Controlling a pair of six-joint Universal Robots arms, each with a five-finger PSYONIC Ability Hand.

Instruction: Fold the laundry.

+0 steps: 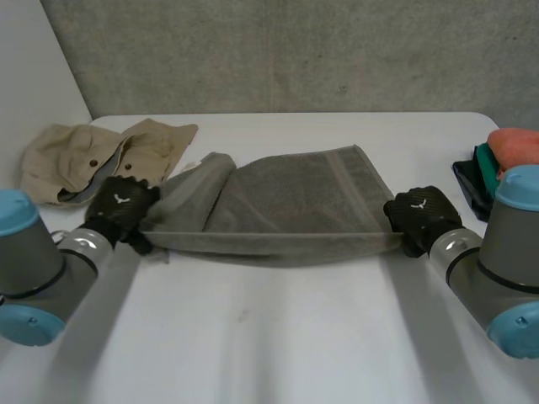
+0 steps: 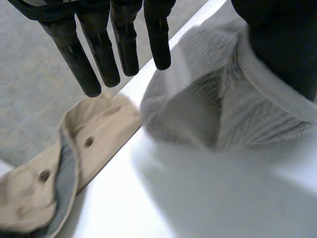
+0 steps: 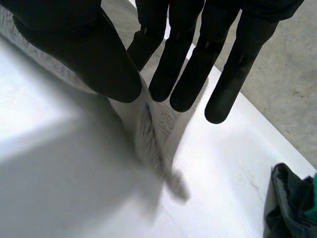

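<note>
Item: towel (image 1: pixel 278 202), grey terry, soft, light and limp; its near edge is stretched between both hands, the rest trailing on the tabletop (image 1: pixel 269 337). The left hand (image 1: pixel 122 202) and right hand (image 1: pixel 421 215) each pinch an end corner, thumb against straight fingers, the left apparently so. Best hold is probably at the hemmed corners, since the middle would sag.
</note>
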